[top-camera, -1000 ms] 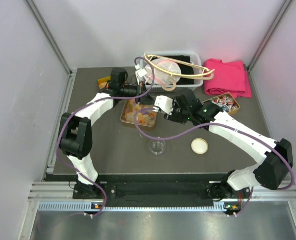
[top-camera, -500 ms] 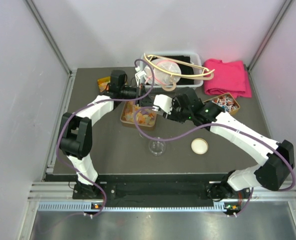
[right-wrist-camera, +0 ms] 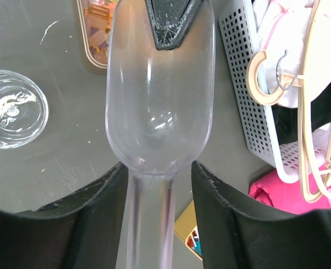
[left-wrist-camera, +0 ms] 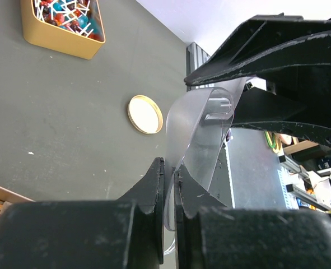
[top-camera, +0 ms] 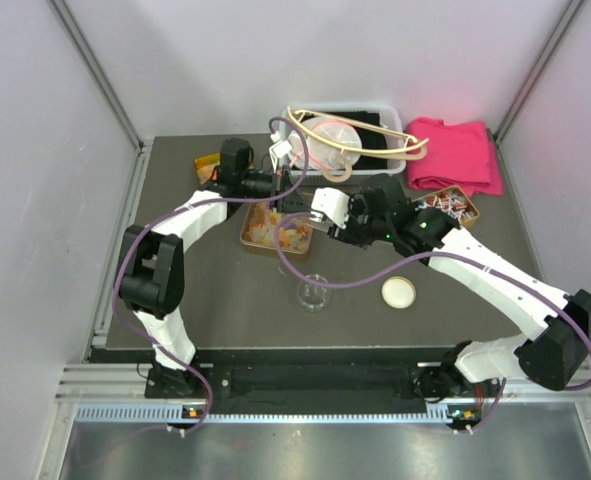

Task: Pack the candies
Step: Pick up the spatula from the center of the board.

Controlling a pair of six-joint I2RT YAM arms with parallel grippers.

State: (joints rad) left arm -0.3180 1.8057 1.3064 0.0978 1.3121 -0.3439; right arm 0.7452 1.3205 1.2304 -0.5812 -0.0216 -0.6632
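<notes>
Over the tin (top-camera: 245, 243) holding the candies (right-wrist-camera: 95, 31), the left gripper (left-wrist-camera: 169, 168) is pinching the rim of the clear scoop (right-wrist-camera: 159, 101), apparently steadying it while the right gripper (right-wrist-camera: 157, 167) is straddling the handle (right-wrist-camera: 148, 224), grip unclear.

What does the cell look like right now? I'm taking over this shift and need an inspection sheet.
Surface: dark table, a few pale specks, no spill seen.
Job's things: candies in a gold tin; clear scoop empty; clear round container looks empty; cream lid lying apart from it.
Clutter: tin of wrapped sweets, pink cloth, white basket with a wooden hanger.
Grippers: left gripper shut on the scoop's lip; right gripper straddles its handle, grip unclear.
Cables: purple cable sags over the table beside the container.
Surroundings: pale walls; metal frame rails; tools and cables beyond the table edge.
</notes>
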